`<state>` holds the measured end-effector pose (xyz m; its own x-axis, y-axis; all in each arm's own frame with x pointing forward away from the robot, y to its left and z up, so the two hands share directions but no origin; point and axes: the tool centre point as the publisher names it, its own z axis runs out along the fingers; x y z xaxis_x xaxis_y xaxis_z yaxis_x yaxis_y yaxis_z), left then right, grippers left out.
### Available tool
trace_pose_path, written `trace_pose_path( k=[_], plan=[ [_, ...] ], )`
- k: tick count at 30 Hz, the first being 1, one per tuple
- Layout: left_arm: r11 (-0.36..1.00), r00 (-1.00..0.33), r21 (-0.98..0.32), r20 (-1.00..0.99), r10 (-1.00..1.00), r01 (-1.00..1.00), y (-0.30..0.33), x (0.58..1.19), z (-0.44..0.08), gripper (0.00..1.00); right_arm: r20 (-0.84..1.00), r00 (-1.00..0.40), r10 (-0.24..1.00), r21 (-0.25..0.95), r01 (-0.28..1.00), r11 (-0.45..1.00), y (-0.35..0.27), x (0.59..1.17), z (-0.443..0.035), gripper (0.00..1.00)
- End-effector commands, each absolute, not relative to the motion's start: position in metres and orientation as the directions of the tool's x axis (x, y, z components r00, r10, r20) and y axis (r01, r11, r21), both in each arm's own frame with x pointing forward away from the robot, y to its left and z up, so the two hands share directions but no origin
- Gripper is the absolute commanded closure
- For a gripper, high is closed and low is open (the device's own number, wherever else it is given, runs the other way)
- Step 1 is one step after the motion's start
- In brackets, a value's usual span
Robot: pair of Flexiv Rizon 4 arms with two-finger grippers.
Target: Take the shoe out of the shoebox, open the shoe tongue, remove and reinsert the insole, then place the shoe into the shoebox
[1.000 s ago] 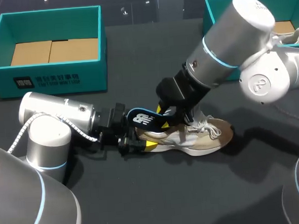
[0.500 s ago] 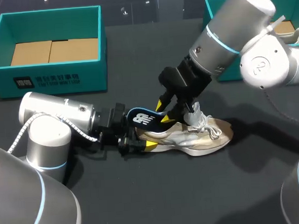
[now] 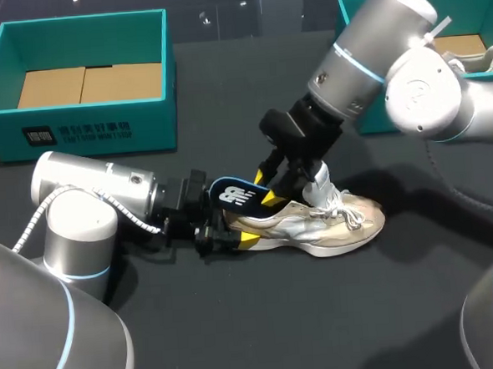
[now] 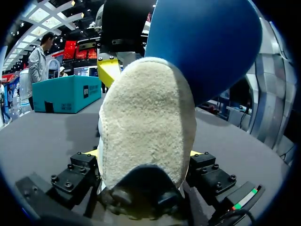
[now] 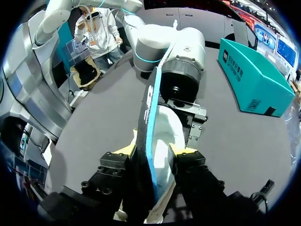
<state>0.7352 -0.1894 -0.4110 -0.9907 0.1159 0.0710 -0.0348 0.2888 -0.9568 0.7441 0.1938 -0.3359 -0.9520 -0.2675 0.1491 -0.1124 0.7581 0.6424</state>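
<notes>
A beige and white shoe [image 3: 337,223] lies on its sole on the dark table, toe to the right. My left gripper [image 3: 223,234] is shut on its heel; in the left wrist view the fuzzy heel [image 4: 146,122] fills the space between the fingers. A dark blue insole [image 3: 234,193] slants up out of the shoe over the heel. My right gripper [image 3: 272,185] is part open around it from above. In the right wrist view the insole [image 5: 149,127] stands edge-on between that gripper's [image 5: 154,150] yellow tips, with the shoe opening [image 5: 165,136] just behind.
A teal shoebox [image 3: 84,127] with brown cardboard inside stands at the back left. A second teal box [image 3: 358,19] at the back right holds another shoe [image 3: 477,56]. Bare table lies in front of the shoe.
My right arm's forearm has swung up and slightly to the left while its gripper stays at the insole. More of the shoe's laces and tongue now show. The left arm has not moved.
</notes>
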Motion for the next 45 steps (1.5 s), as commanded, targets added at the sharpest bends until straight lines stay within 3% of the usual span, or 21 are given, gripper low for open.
trace_pose_path(
  k=[1,20,22,24,31,37,45],
  plan=[
    [0.288,-0.991,-0.957,0.071,0.115,-0.035,-0.19,0.735,-0.413,1.0,0.16,-0.955,-0.249,0.643,-0.09,0.76,0.196,0.741,-0.337,0.61],
    [0.288,-0.991,-0.957,0.071,0.115,-0.035,-0.19,0.735,-0.413,1.0,0.236,-0.949,-0.21,0.594,-0.03,0.804,0.21,0.732,-0.338,0.71],
    [0.288,-0.991,-0.957,0.071,0.115,-0.035,-0.19,0.735,-0.413,1.0,0.239,-0.948,-0.21,0.593,-0.03,0.805,0.211,0.732,-0.339,0.81],
    [0.288,-0.991,-0.957,0.071,0.115,-0.035,-0.19,0.735,-0.413,1.0,0.242,-0.947,-0.211,0.591,-0.028,0.806,0.212,0.732,-0.34,1.0],
    [0.288,-0.991,-0.957,0.071,0.115,-0.035,-0.19,0.735,-0.413,1.0,0.222,-0.95,-0.218,0.582,-0.05,0.812,0.217,0.727,-0.332,1.0],
    [0.288,-0.991,-0.957,0.071,0.115,-0.035,-0.19,0.735,-0.413,1.0,0.142,-0.951,-0.275,0.567,-0.15,0.81,0.239,0.721,-0.298,1.0],
    [0.288,-0.991,-0.957,0.071,0.115,-0.035,-0.19,0.735,-0.413,1.0,0.142,-0.951,-0.275,0.567,-0.15,0.81,0.239,0.721,-0.298,1.0]
  ],
)
